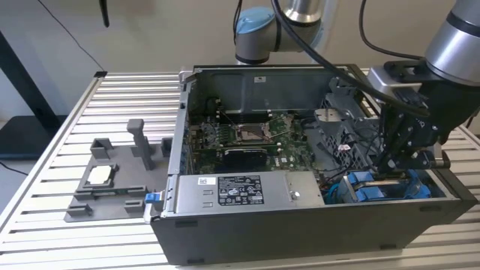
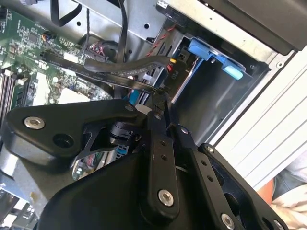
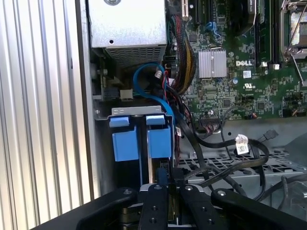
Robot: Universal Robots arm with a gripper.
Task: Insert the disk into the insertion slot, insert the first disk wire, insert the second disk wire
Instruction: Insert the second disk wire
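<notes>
The insertion slot (image 1: 367, 192) is the dark drive cage at the case's front corner on the exterior view's right, with blue tabs (image 3: 127, 139) showing at its mouth. The disk itself is hidden. My gripper (image 1: 390, 171) hangs straight over the cage, fingertips just above the blue tabs. In the second wrist view the gripper (image 2: 160, 103) is shut on the end of a flat black disk wire (image 2: 110, 72) that trails back across the motherboard. In the first wrist view the gripper (image 3: 165, 186) holds the wire's dark plug beside the blue tabs.
A silver power-supply box (image 1: 240, 191) lies beside the cage. The motherboard (image 1: 248, 140) and loose cable bundles (image 3: 180, 62) fill the open case. A grey fixture (image 1: 112, 188) stands on the slatted table (image 1: 45, 236) at the exterior view's left. Part of a person (image 2: 288, 194) shows outside the case.
</notes>
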